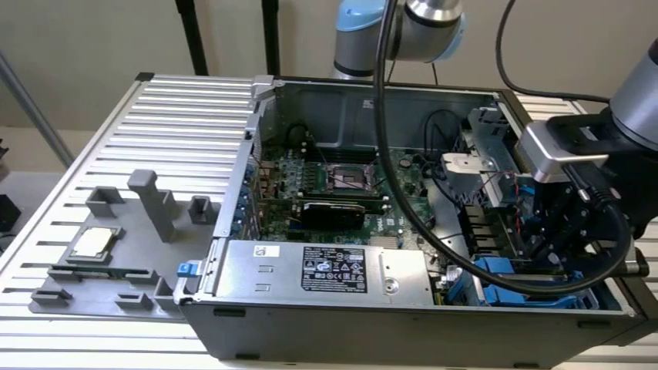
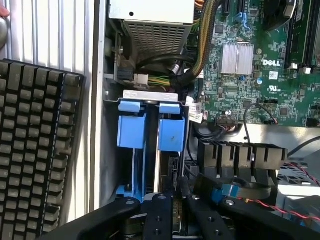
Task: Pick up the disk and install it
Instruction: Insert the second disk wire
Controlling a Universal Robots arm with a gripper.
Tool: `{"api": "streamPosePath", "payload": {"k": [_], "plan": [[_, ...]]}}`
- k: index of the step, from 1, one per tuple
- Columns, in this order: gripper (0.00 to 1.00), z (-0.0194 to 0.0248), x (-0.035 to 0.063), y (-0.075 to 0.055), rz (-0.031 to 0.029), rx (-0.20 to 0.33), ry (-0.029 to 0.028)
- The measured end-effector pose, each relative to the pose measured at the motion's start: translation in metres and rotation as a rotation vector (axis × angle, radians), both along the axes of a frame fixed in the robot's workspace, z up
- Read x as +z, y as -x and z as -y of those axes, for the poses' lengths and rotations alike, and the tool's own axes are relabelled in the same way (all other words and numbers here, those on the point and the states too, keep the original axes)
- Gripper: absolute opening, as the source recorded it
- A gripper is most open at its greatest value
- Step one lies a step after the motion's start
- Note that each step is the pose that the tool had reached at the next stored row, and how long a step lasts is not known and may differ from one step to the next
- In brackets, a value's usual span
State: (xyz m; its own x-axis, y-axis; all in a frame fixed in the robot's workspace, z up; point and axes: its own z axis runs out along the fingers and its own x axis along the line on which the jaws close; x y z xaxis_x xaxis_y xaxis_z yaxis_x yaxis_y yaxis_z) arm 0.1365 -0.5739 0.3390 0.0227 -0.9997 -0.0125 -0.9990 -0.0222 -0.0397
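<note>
I see the black end effector (image 2: 175, 210) down inside the open grey computer case (image 1: 411, 324), its fingers clenched on the blue-railed silver metal disk (image 2: 150, 150), which stands edge-on in the drive bay, its label hidden.

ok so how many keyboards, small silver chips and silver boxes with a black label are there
keyboard: 1
small silver chip: 1
silver box with a black label: 1
total: 3
</note>
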Motion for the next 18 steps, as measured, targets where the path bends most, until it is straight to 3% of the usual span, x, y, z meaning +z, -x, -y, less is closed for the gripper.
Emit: {"api": "streamPosePath", "payload": {"k": [18], "plan": [[0.0,-0.0033,-0.0005,0.0001,0.0001,-0.095,0.0009]]}}
